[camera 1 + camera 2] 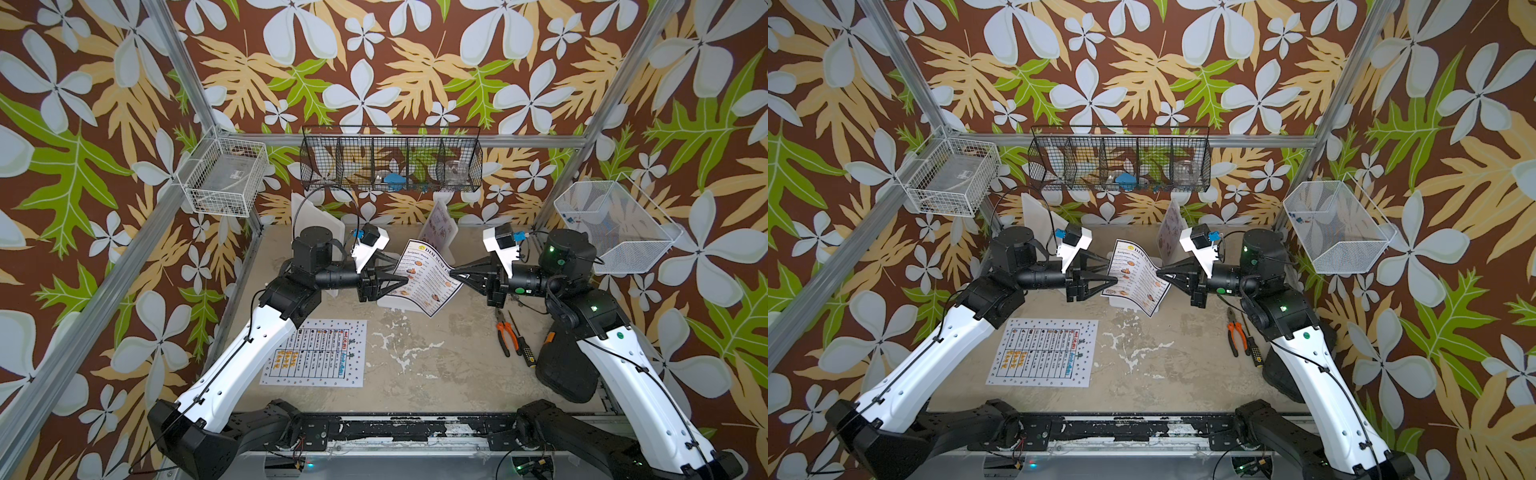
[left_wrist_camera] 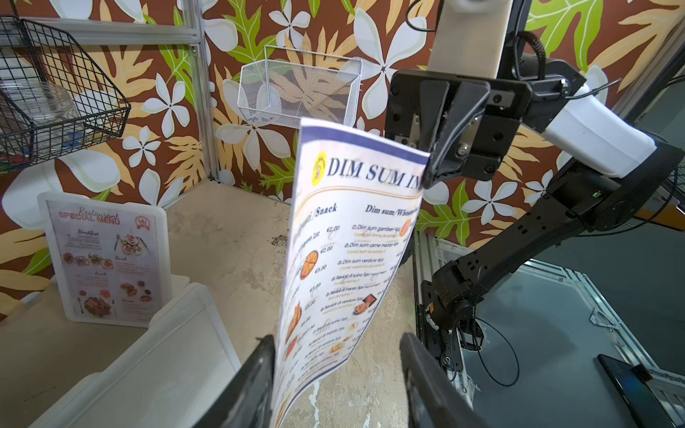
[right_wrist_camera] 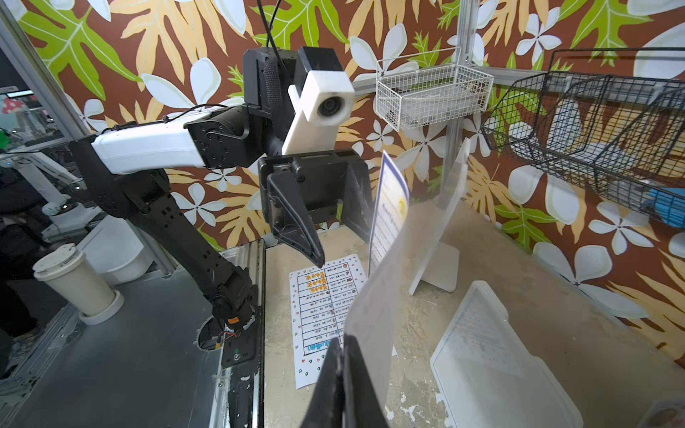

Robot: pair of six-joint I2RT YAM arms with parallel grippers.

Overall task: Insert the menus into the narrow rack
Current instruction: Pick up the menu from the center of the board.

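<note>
- Mid-frame, right gripper (image 1: 454,274) clamps the dark-bordered "DIM SUM INN" paper menu (image 1: 428,278) aloft, likely to feed the white plastic rack (image 2: 178,355); left gripper (image 1: 401,270) gapes astride its other edge, likely to steady it
- Pinkish "SPECIAL MENU" sheet (image 1: 440,224) stands behind; white dotted-border sheet (image 1: 316,353) lies flat lower left on scuffed beige tabletop (image 1: 436,365); floral walls (image 1: 374,62) around

dark-bordered menu (image 2: 356,229) "DIM SUM", pinkish menu (image 2: 105,259) "SPECIAL MENU"

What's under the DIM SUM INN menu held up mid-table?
In both top views a white stand base pokes out beneath the DIM SUM INN menu. The sheet covers the rest of it and the tabletop there.
</note>
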